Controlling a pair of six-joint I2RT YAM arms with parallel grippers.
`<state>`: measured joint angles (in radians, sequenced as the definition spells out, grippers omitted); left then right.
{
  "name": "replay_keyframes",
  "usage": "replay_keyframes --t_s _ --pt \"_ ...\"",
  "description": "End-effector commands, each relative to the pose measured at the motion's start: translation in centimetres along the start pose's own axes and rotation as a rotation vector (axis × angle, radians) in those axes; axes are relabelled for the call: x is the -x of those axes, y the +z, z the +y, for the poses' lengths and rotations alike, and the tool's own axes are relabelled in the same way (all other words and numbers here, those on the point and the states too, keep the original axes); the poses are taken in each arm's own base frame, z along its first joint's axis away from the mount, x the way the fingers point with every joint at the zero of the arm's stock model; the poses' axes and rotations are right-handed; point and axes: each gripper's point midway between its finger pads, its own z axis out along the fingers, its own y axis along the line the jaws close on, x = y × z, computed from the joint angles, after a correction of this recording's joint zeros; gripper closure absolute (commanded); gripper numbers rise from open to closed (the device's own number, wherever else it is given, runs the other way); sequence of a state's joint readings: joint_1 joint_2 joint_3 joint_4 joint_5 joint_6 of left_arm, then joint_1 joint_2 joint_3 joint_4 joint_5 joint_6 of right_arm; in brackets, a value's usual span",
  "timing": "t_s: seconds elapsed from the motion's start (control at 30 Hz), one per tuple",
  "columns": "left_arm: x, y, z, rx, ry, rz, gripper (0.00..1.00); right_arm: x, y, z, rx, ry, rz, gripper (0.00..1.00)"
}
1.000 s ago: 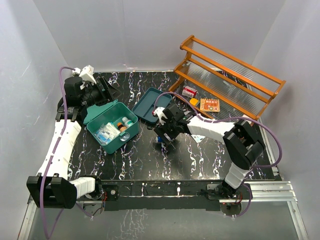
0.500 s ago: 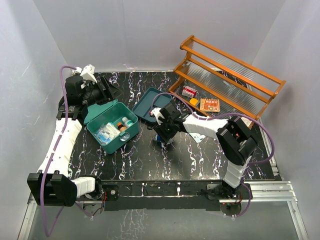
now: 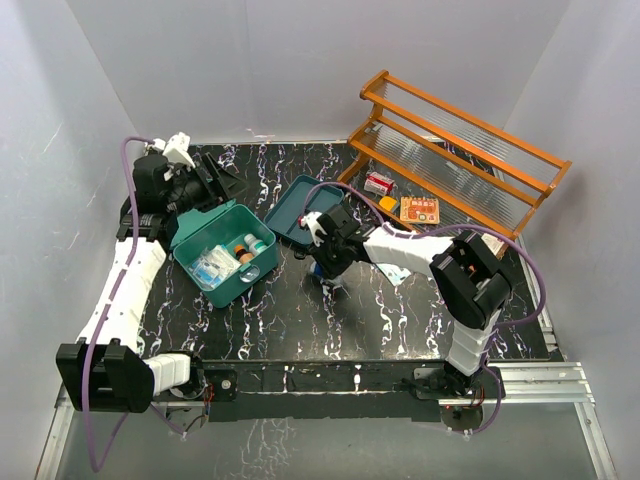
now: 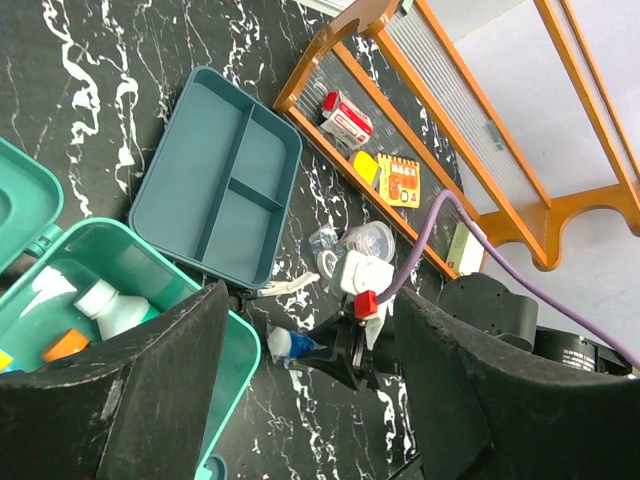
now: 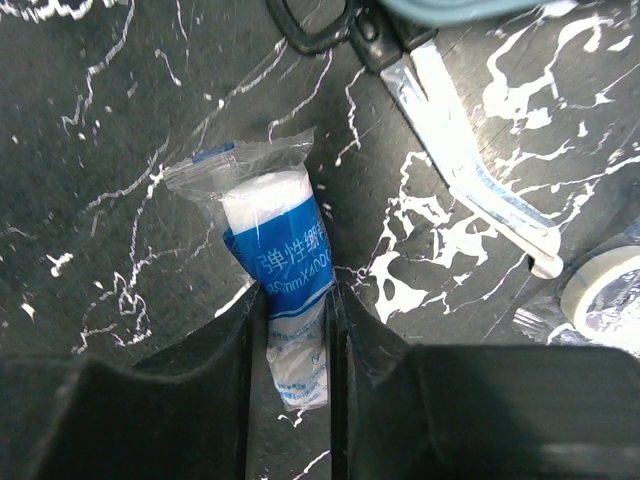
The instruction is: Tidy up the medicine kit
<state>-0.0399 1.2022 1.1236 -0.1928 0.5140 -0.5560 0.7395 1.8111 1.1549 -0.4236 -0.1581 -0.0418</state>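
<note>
The right claw (image 5: 290,345) is closed narrowly on the end of a blue-and-white bandage packet (image 5: 272,245) on the counter (image 5: 120,200). The left claw (image 4: 308,300) is partly open and empty. The medicine kit (image 3: 225,262) sits lid-open at the counter's left

Bright, even light falls from above inside the pale-walled enclosure, leaving the top view sharp, with soft, short shadows and a faint sheen on the glossy black, white-veined tabletop (image 3: 300,320). In the wrist views, the near black fingers (image 4: 120,400) of the left gripper (image 4: 305,300) and those of the right gripper (image 5: 290,300) are dark, grainy and out of focus, while the scene beyond is crisp. The blue-and-white roll in a clear plastic wrapper (image 5: 275,250) glints slightly, and the pale wall (image 4: 500,35) behind the orange wooden rack (image 4: 345,25) looks washed out.
</note>
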Motion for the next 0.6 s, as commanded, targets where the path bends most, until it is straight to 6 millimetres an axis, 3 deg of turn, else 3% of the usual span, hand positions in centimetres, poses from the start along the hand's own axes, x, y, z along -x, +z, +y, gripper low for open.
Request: replay_keyframes --t_s 0.0,0.03,0.27,0.57 --pt "-1.3 0.0 -1.1 -0.062 -0.069 0.011 0.35 5.8 -2.8 0.2 -0.026 0.045 -0.163 0.83" --pt "-1.7 0.1 -1.3 -0.071 -0.077 0.015 0.35 6.6 -3.3 0.2 -0.027 0.057 -0.185 0.84" --pt "-3.3 0.5 -4.0 -0.194 -0.137 0.023 0.31 15.5 -11.9 2.0 0.102 0.175 -0.532 0.85" --pt "-0.9 -0.7 -9.1 -0.45 -0.151 -0.082 0.25 23.8 -21.0 6.2 0.381 0.208 -0.872 0.83"
